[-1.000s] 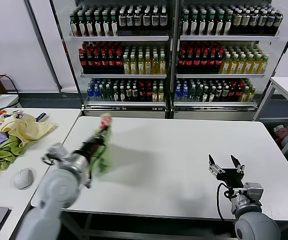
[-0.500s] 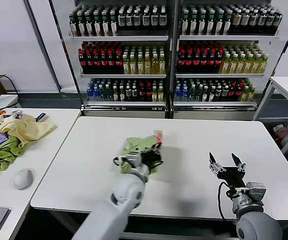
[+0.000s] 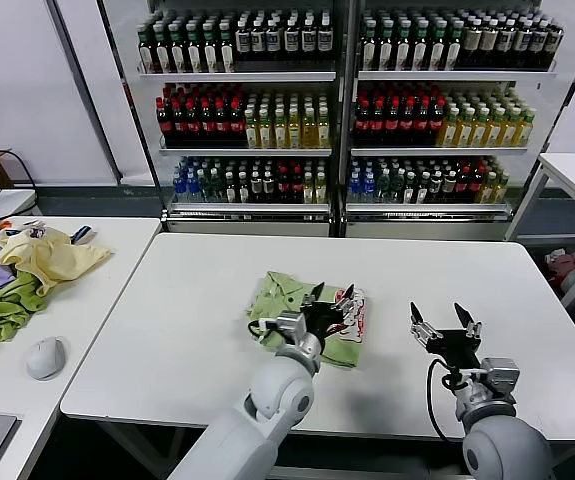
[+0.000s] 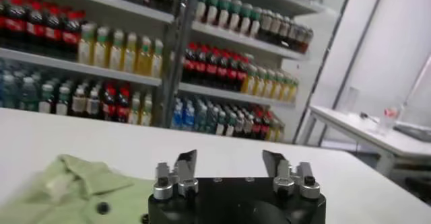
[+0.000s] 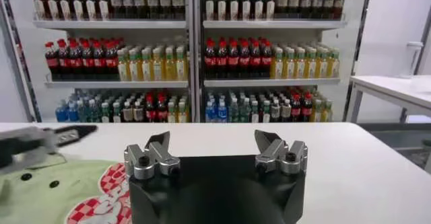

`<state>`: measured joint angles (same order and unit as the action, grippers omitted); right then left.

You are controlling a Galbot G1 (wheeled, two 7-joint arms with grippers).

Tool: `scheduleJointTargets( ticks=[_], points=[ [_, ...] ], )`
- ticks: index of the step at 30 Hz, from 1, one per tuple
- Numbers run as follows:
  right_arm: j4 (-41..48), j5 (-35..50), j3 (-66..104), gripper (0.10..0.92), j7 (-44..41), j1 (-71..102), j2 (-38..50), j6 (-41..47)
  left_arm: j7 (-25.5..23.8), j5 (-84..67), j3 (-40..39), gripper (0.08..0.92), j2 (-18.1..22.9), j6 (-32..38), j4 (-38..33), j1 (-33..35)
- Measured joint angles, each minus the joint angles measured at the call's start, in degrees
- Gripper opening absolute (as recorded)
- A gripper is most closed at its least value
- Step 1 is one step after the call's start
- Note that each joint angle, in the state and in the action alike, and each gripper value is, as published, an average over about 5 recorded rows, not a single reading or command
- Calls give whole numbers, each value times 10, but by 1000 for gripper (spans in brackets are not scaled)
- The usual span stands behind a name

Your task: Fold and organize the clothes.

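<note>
Behind the counter (image 3: 217, 300), two glass-fronted coolers (image 3: 342, 110) hold rows of bottles on every shelf: dark ones on top, red and yellow-green in the middle, blue and mixed below. On the white counter lies the light green polo shirt (image 3: 292, 305), folded near the middle, its red-and-white printed patch (image 3: 355, 312) turned toward the robot's right. A second counter to the robot's left carries a pale yellow garment (image 3: 49, 255) piled on green and purple cloth, with a computer mouse (image 3: 47, 356) nearer the front. The left gripper (image 3: 329, 303) sits over the shirt, fingers spread apart and holding nothing. The right gripper (image 3: 446, 325) hovers near the counter's front edge, well apart from the shirt, fingers likewise spread and empty.
</note>
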<state>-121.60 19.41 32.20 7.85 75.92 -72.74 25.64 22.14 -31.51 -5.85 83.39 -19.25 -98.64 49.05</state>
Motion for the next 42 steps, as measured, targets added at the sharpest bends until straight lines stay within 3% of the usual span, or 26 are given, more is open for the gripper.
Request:
scheduleJointTargets(
  ticks=[6,16,25,31,42],
  points=[
    [51,-22,-53,823,20,-36,-21,-1,9,25,60,820,-43,21,-63,64],
    [165,-59,-128,823,50,-103,-68,7,24,79,173,823,-87,55,-153,192],
    [244,-68,-159,816,57,-153,-101,12,32,106,224,823,-102,73,-194,268],
    [278,-67,-165,681,57,-176,-105,9,33,116,236,823,-106,77,-209,294],
    [323,-69,-159,335,39,-222,-78,3,34,132,241,823,-107,80,-215,313]
  ],
)
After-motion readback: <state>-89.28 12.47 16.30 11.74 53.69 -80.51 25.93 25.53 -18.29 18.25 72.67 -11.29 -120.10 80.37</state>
